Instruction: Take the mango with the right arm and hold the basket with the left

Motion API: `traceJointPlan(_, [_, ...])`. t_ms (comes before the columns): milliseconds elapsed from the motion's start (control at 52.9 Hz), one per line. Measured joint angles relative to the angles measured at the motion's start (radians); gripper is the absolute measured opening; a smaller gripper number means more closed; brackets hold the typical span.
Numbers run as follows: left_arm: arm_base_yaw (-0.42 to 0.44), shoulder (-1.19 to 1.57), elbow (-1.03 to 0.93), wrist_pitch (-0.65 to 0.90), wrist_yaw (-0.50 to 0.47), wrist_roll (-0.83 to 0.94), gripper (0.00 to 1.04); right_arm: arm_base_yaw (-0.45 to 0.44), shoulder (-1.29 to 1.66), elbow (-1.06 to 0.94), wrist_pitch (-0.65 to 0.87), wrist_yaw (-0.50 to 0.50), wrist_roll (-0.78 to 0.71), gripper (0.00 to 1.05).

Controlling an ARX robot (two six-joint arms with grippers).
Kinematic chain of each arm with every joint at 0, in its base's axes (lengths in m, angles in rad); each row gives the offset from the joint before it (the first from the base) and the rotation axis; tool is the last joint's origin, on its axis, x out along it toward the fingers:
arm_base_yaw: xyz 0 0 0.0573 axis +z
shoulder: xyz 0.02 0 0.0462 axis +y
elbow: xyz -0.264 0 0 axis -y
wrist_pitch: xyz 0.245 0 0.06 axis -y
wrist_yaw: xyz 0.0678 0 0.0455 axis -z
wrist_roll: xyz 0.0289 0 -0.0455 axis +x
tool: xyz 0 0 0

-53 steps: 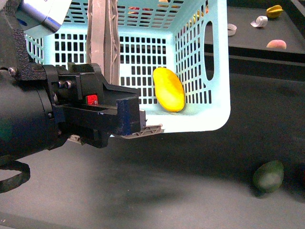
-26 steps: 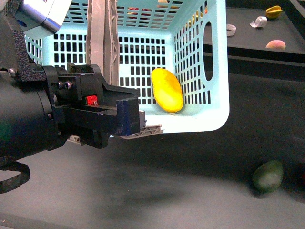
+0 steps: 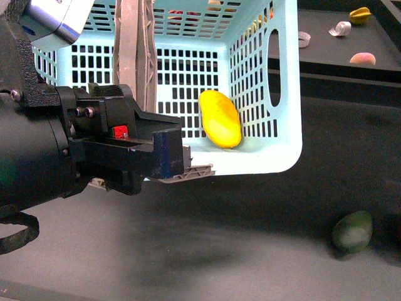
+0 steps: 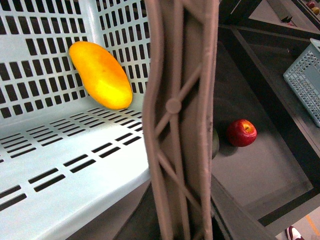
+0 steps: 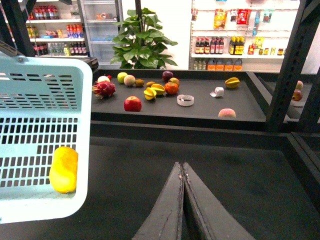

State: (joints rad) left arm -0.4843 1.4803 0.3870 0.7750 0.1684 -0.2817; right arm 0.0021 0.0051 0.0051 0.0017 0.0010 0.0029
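The turquoise basket [image 3: 263,157] hangs tilted above the dark table. The yellow mango [image 3: 220,118] lies inside it against the slotted side wall, and shows too in the left wrist view [image 4: 100,75] and in the right wrist view [image 5: 64,169]. My left gripper [image 3: 178,164], dark blue with a red mark, is shut on the basket's turquoise rim. My right gripper [image 5: 181,167] is shut and empty, over bare table beside the basket [image 5: 75,100]; it does not show in the front view.
A dull green fruit [image 3: 353,231] lies on the table at the front right. A red apple [image 4: 242,132] lies near the basket. The back shelf [image 5: 200,107] holds several fruits and tape rolls. Another slotted basket [image 4: 305,80] stands to one side.
The basket and mango have barely shifted, a little to the left. The left gripper keeps its hold on the rim.
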Motion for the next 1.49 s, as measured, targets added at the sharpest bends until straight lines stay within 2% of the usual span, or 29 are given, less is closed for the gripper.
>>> traceJointPlan(38, [0.0,0.0,0.0,0.0,0.0,0.0,0.1,0.0,0.0,0.0,0.0,0.0,-0.002,0.03])
traceJointPlan(113, [0.002,0.011,-0.003,0.022,0.011,0.006,0.1,0.0,0.0,0.0,0.0,0.0,-0.002,0.15])
traceJointPlan(227, [0.01,0.154,-0.014,0.314,0.031,0.017,0.1,0.0,-0.001,0.0,0.0,0.0,-0.002,0.33])
traceJointPlan(265, [0.013,0.183,0.0,0.343,0.023,0.019,0.1,0.0,-0.001,0.0,0.0,-0.003,-0.002,0.38])
traceJointPlan(435, [0.032,0.247,0.139,0.306,-0.042,-0.058,0.1,0.0,-0.001,0.0,-0.001,-0.002,-0.002,0.65])
traceJointPlan(548, [0.076,0.308,0.255,0.238,-0.135,-0.257,0.1,0.0,-0.001,0.0,-0.001,-0.002,-0.002,0.9])
traceJointPlan(605, [0.099,0.336,0.296,0.203,-0.175,-0.34,0.1,0.0,-0.001,0.0,-0.001,-0.002,-0.002,0.98])
traceJointPlan(870, [0.193,0.447,0.409,0.091,-0.336,-0.72,0.1,0.0,-0.001,0.0,-0.001,-0.002,-0.002,0.97])
traceJointPlan(1002, [0.208,0.478,0.449,0.066,-0.36,-0.846,0.1,0.0,-0.001,0.0,-0.001,-0.002,-0.002,0.97])
traceJointPlan(1191, [0.209,0.523,0.523,-0.024,-0.36,-0.93,0.1,0.0,-0.001,0.0,-0.001,-0.002,-0.002,0.97])
traceJointPlan(1494, [0.227,0.608,0.625,-0.14,-0.397,-0.947,0.1,0.0,-0.001,0.0,-0.001,-0.002,-0.002,0.97])
